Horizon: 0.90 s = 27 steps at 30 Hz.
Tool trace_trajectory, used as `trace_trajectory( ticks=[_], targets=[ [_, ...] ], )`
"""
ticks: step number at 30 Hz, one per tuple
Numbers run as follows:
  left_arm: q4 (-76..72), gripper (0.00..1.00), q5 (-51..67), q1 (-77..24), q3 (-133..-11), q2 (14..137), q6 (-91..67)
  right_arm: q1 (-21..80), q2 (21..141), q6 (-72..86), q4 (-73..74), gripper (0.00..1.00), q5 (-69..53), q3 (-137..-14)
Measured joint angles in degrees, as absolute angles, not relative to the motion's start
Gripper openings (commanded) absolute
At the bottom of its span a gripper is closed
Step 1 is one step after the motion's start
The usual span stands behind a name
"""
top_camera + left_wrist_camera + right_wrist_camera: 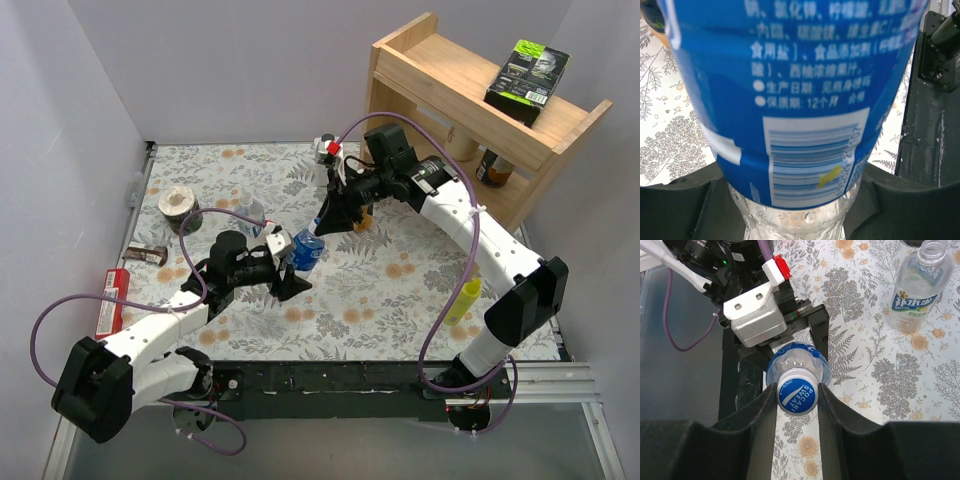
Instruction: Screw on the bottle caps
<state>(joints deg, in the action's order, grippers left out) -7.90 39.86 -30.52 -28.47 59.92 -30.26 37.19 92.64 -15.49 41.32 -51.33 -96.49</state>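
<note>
Near the middle of the table (400, 290), the left gripper (795, 200) is clamped on the blue-labelled bottle (805, 100). Its 2 fingers (680, 210) press against the clear lower body just under the label, holding the bottle off the floral surface and tilted toward the right arm. The right gripper (797, 400) comes in from the opposite side. Its 2 fingers (757, 425) are closed on the blue cap (797, 396), which sits on the bottle's neck with its printed top facing the right wrist camera. How far the cap is threaded on cannot be told. A second clear bottle (914, 295) stands uncapped on the table just beyond the left gripper. A yellow squeeze bottle (463, 300) lies beside the right arm, well apart from the held bottle.
</note>
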Motion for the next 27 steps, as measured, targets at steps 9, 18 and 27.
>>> trace_trajectory(
  ticks=[9, 18, 27],
  targets=[
    [-7.5, 0.98, 35.5, -30.5, -29.3, 59.9, -29.6, 38.1, 102.8, -23.5, 53.4, 0.01, -51.1, -111.7],
    [-3.2, 0.98, 27.4, -28.5, -29.4, 56.4, -24.3, 36.8, 104.6, -37.7, 70.1, 0.01, -40.8, -121.0],
    [1.3, 0.98, 24.8, -28.1, -30.7, 56.2, -19.9, 36.8, 104.4, -46.7, 73.7, 0.01, -28.8, -120.9]
  ],
)
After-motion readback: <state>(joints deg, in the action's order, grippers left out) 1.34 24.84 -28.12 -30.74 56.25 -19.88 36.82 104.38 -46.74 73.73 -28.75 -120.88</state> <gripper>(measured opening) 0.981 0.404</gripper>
